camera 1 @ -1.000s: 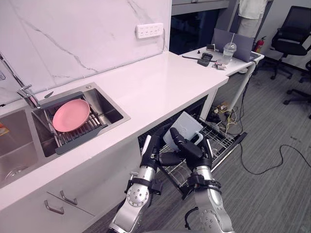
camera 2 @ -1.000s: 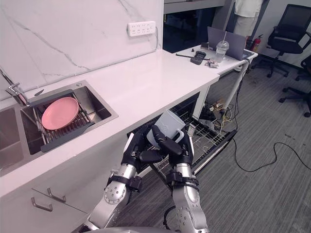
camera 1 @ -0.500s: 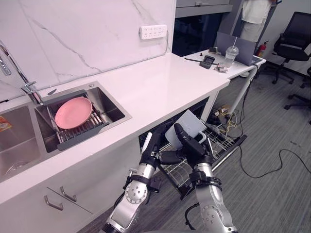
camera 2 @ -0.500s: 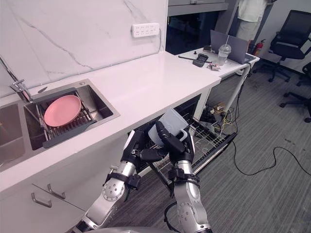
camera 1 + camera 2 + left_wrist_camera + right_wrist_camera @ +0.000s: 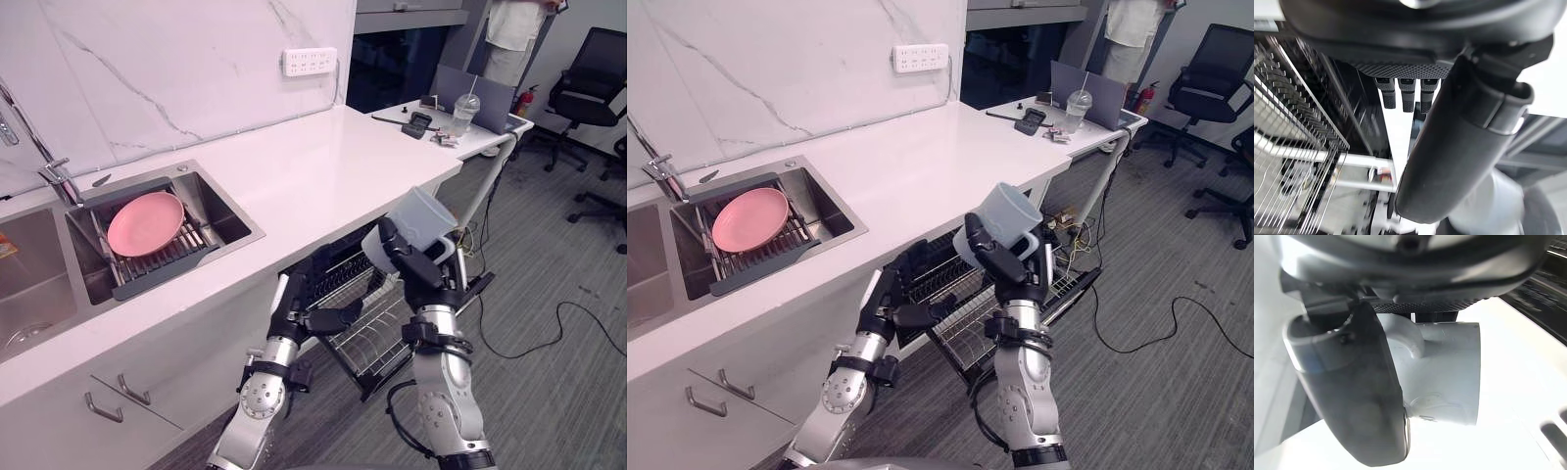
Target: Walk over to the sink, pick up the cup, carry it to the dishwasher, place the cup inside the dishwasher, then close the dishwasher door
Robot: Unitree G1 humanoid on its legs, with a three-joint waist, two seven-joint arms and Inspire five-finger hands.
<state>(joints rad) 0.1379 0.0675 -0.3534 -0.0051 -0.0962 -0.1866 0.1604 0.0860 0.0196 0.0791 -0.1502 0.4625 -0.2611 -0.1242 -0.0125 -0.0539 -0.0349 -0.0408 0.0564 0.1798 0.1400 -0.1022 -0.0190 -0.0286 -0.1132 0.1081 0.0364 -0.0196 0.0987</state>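
My right hand (image 5: 409, 262) is shut on the pale grey cup (image 5: 419, 217) and holds it tilted in the air, above the pulled-out dishwasher rack (image 5: 377, 333) and level with the counter's edge. Up close, the cup (image 5: 1449, 372) sits behind the thumb (image 5: 1359, 396), which is laid across its side. My left hand (image 5: 312, 311) hangs lower and to the left, in front of the rack, open with its thumb (image 5: 1459, 147) stretched out and nothing in it. The dishwasher door (image 5: 468, 290) lies open under the rack.
The sink (image 5: 230, 223) at the left holds a pink plate (image 5: 145, 223) on a dark drain rack. The white counter (image 5: 323, 166) overhangs the dishwasher. A desk with a plastic drink cup (image 5: 462, 108) stands behind, office chairs (image 5: 588, 78) and floor cables at the right.
My right hand has lifted the cup up and to the right, away from my left hand. The left hand has come off the cup and stays low by the rack.
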